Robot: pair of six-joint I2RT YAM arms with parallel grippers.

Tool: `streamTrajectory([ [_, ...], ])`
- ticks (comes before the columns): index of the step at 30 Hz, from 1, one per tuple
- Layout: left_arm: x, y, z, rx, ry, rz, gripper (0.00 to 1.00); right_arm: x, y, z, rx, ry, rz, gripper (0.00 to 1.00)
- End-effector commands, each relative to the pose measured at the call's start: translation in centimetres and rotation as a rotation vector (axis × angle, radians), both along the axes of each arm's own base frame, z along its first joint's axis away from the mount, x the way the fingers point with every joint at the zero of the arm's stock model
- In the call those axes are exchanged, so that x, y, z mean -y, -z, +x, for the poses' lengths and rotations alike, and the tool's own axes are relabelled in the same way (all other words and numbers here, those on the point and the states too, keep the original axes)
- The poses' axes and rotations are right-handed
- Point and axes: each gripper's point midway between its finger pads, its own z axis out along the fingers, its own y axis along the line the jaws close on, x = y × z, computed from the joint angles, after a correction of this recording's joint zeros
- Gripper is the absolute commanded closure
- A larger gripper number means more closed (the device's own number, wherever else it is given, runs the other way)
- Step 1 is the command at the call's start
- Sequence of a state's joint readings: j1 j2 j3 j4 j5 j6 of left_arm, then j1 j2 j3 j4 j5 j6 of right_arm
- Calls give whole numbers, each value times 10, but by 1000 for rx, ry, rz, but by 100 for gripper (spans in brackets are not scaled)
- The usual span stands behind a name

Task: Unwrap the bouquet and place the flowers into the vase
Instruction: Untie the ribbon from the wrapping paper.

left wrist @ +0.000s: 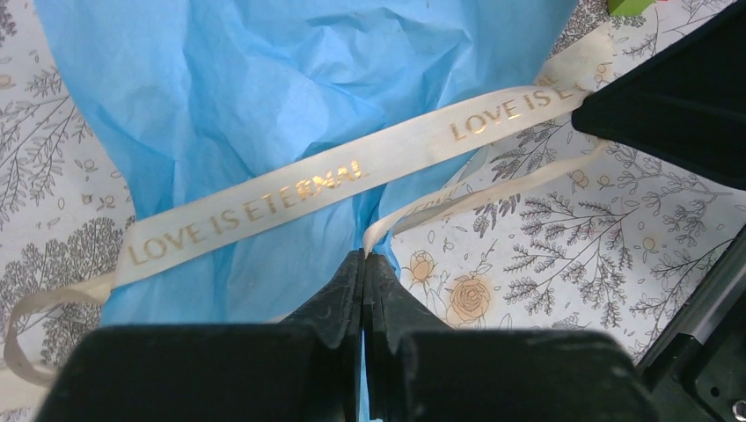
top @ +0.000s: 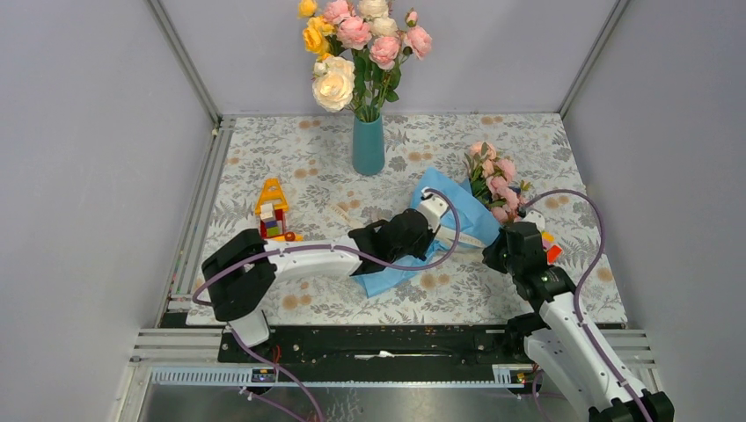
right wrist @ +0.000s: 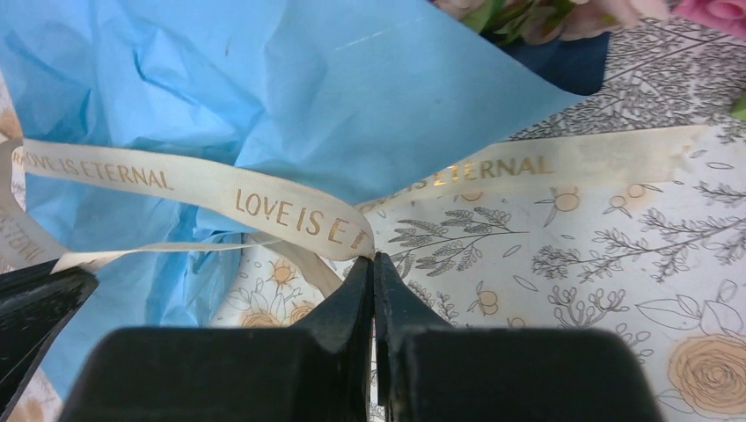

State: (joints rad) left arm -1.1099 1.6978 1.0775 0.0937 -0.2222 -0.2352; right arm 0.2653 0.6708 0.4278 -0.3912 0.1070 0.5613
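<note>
Step in hand, judged: untying the bouquet, first stage of unwrapping. Left fingers (left wrist: 347, 290) pressed together, pinching a thin strand of the cream ribbon (left wrist: 290, 189) lettered "LOVE IS ETERNAL". Right fingers (right wrist: 356, 294) also pressed together, pinching the same ribbon at a fold just beside the paper's edge. The ribbon crosses the crinkled light-blue paper (top: 387, 280), which lies flat on the tabletop (top: 528, 141) between the two arms. The bouquet (top: 479, 207) lies on its side right of centre, its pink flowers (top: 494, 176) pointing to the far right, stems hidden in the wrap. Next move likely calls for drawing the two ends apart to free the knot without dragging the paper; whether the knot is already loose cannot be told. A toy block house (top: 273, 211) stands left. The teal vase (top: 369, 145) stands far centre, already holding a larger rose bunch (top: 356, 44). Floral-print cloth covers the tabletop; plain grey walls enclose it.
</note>
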Motion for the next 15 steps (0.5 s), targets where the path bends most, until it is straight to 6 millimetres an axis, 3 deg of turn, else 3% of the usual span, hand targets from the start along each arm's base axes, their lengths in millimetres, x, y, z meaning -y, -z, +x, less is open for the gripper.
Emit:
streamTrajectory([
  [1,-12,-28,10,-20,-87,-81,100,20,5,-4,-3,110,-40,100],
  [6,-24,-38,14,-95,-89,-160,100,9,6,-5,-6,94,20,100],
  [15,-65,-23,36,-169,-181,-90,100,10,7,-8,-4,99,25,100],
])
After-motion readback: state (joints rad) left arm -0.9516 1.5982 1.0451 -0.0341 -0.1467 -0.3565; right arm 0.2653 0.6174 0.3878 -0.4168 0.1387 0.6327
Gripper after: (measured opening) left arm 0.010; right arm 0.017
